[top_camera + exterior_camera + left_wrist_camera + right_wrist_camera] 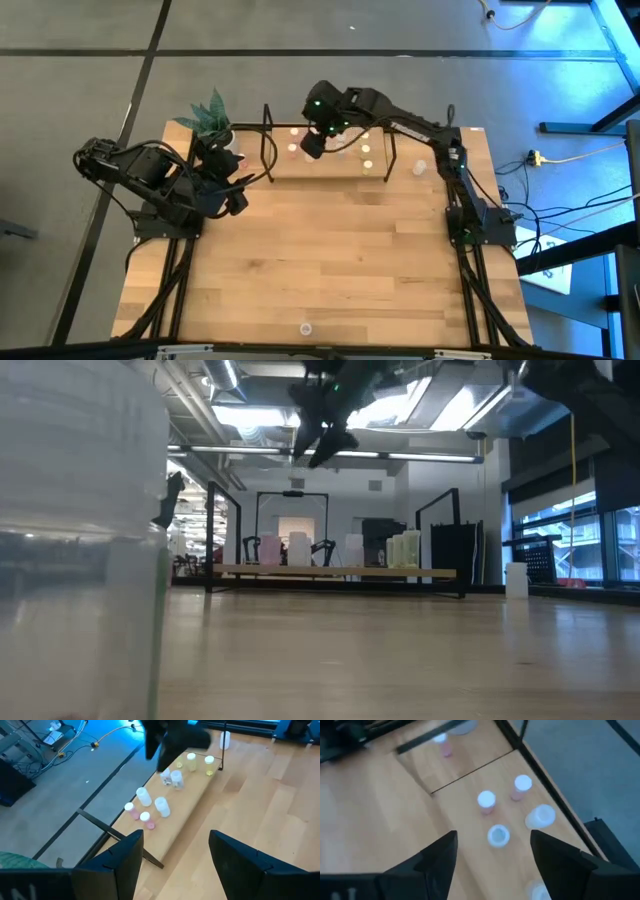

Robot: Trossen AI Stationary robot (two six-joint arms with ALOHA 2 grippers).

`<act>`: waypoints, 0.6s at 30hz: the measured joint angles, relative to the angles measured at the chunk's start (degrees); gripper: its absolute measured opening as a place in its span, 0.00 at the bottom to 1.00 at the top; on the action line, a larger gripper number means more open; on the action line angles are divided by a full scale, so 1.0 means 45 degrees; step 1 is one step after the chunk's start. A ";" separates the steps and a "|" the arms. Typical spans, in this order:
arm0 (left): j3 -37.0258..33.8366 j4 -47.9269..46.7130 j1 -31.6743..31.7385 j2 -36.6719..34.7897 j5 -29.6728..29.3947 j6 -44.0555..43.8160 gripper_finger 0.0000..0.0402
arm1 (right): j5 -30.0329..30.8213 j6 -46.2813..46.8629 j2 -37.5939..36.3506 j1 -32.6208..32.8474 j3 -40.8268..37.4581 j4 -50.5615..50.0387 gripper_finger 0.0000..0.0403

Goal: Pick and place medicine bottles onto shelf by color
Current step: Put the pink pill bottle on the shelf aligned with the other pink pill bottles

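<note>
Your right gripper is hanging over the shelf with its fingers spread wide and nothing between them, which suits either a release just made or a reach for one of the bottles below; you cannot tell which from here. Bottles are standing in groups along the shelf: pink ones toward the plant end, whitish ones in the middle, yellow-green toward the far end, which looks like sorting by color well under way. One bottle is sitting on the table just beside the shelf's right end, likely waiting its turn.

Your left gripper is waiting near the plant, wide and empty, aimed along the shelf.

The right arm is covering part of the shelf from above, so some bottles are hidden. In the low view, a blurred clear object is blocking the left side.
</note>
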 joint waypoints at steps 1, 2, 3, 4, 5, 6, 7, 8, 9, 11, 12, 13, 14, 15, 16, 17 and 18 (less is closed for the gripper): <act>0.0000 -0.0001 0.0000 0.0000 0.0001 -0.0005 0.55 | -0.0009 -0.0172 -0.0221 0.0071 -0.0003 -0.0231 0.62; 0.0002 -0.0006 0.0000 0.0000 0.0003 -0.0003 0.55 | 0.0125 -0.0415 -0.0452 0.0210 -0.0003 -0.0379 0.62; 0.0000 0.0000 0.0000 0.0000 0.0013 -0.0002 0.55 | 0.0215 -0.0601 -0.0715 0.0325 -0.0003 -0.0497 0.62; 0.0000 -0.0003 0.0000 0.0000 0.0053 -0.0005 0.55 | 0.0428 -0.0740 -0.0938 0.0497 -0.0003 -0.0778 0.62; 0.0000 -0.0003 0.0000 0.0000 0.0103 -0.0005 0.55 | 0.0803 -0.0879 -0.1220 0.0638 -0.0003 -0.1052 0.62; 0.0000 -0.0003 0.0000 0.0000 0.0158 -0.0002 0.55 | 0.1100 -0.1015 -0.1455 0.0799 -0.0003 -0.1361 0.62; 0.0000 -0.0003 0.0000 0.0000 0.0187 -0.0005 0.55 | 0.1519 -0.1101 -0.1665 0.1001 -0.0003 -0.1627 0.62; 0.0000 -0.0003 0.0000 0.0000 0.0196 -0.0005 0.55 | 0.1867 -0.1170 -0.1915 0.1165 -0.0003 -0.1867 0.62; 0.0005 -0.0003 0.0000 0.0000 0.0200 -0.0005 0.55 | 0.2117 -0.1293 -0.2131 0.1350 -0.0003 -0.2190 0.62; 0.0000 -0.0003 0.0000 0.0000 0.0199 -0.0005 0.55 | 0.2279 -0.1421 -0.2578 0.1724 -0.0003 -0.2660 0.62; 0.0000 -0.0003 0.0000 0.0000 0.0202 -0.0005 0.55 | 0.2275 -0.1448 -0.2762 0.1939 -0.0003 -0.2818 0.62; 0.0004 -0.0003 0.0000 0.0000 0.0202 -0.0005 0.55 | 0.2190 -0.1527 -0.2987 0.2128 -0.0003 -0.2995 0.62; 0.0004 -0.0003 0.0000 0.0000 0.0202 -0.0005 0.55 | 0.2036 -0.1710 -0.3153 0.2338 -0.0003 -0.3212 0.62; 0.0000 -0.0003 0.0000 0.0000 0.0198 -0.0005 0.55 | 0.1876 -0.1895 -0.3317 0.2568 -0.0004 -0.3368 0.62; 0.0001 -0.0003 0.0000 0.0000 0.0200 -0.0005 0.55 | 0.1640 -0.2100 -0.3460 0.2788 -0.0004 -0.3538 0.62; 0.0000 -0.0003 0.0000 0.0000 0.0202 -0.0005 0.55 | 0.1430 -0.2334 -0.3566 0.3031 -0.0003 -0.3740 0.62; 0.0002 -0.0003 0.0000 0.0000 0.0198 -0.0005 0.55 | 0.1136 -0.2486 -0.3692 0.3232 -0.0008 -0.3904 0.62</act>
